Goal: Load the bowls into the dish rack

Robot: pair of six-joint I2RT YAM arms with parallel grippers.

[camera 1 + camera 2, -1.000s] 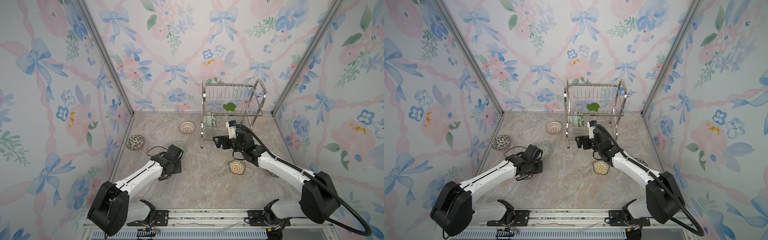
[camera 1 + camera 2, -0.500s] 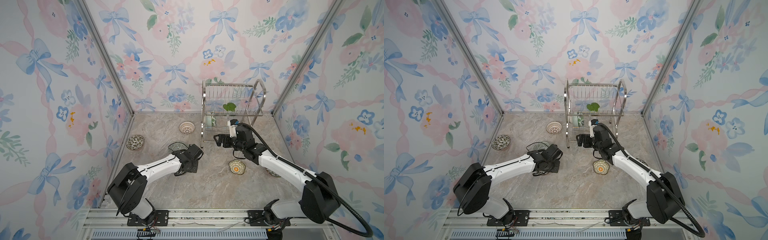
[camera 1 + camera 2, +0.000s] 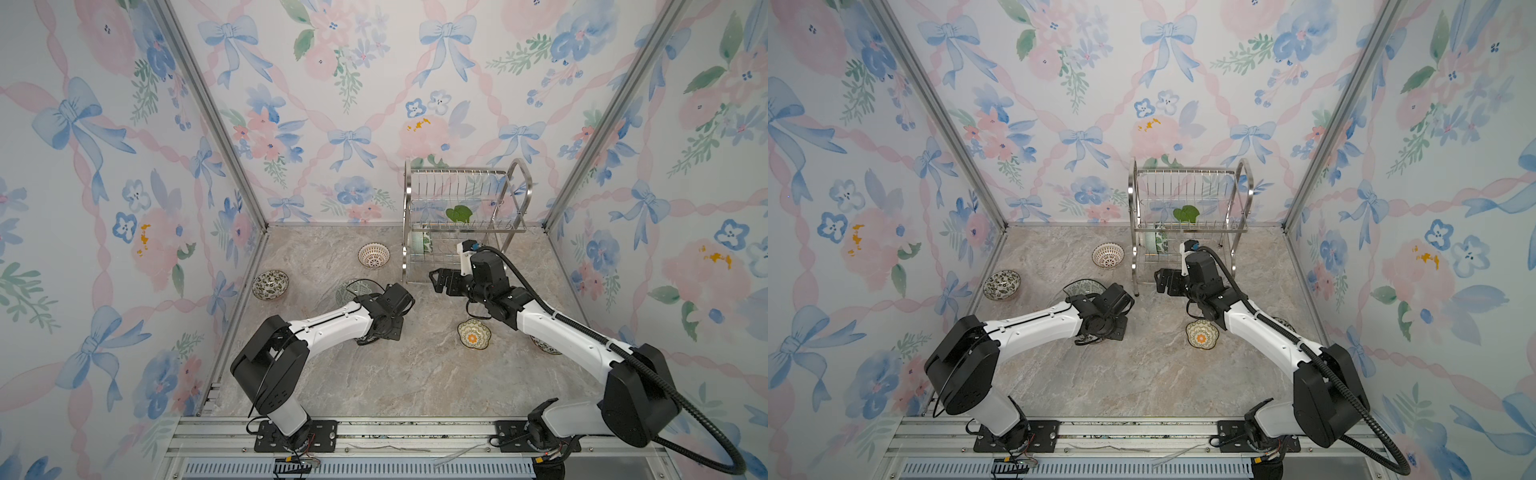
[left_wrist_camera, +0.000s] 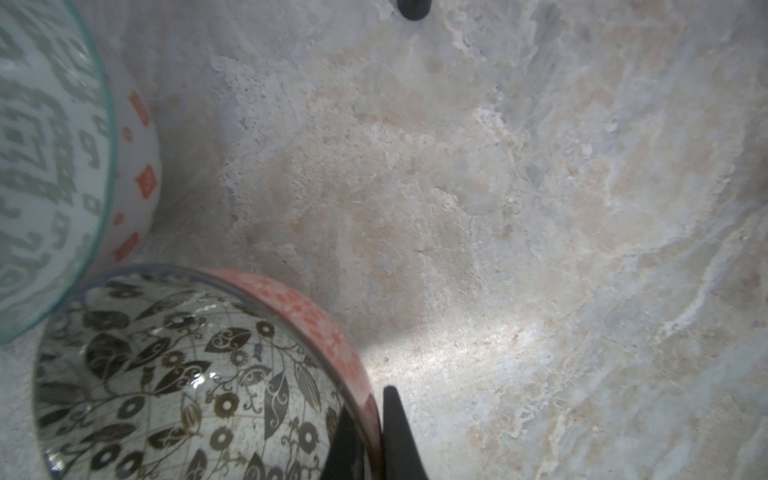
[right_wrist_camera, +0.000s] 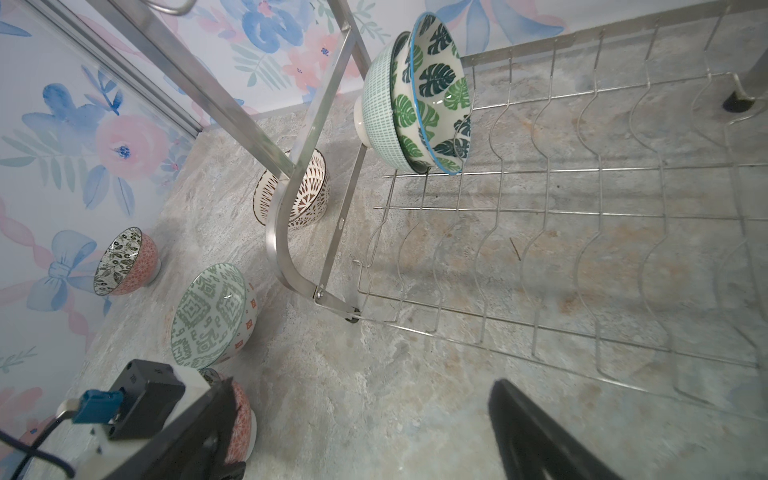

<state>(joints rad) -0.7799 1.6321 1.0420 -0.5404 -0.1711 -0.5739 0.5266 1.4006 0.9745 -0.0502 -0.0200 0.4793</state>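
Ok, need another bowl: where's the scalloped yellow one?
In both top views the scalloped yellow bowl sits right of centre, in front of the dish rack.

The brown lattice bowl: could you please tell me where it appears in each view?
Both top views: the brown lattice bowl stands just left of the dish rack.
Left wrist: not in it.
Right wrist: the bowl, partly behind the rack's curved leg.
Shared landmark: that rack leg beside it.
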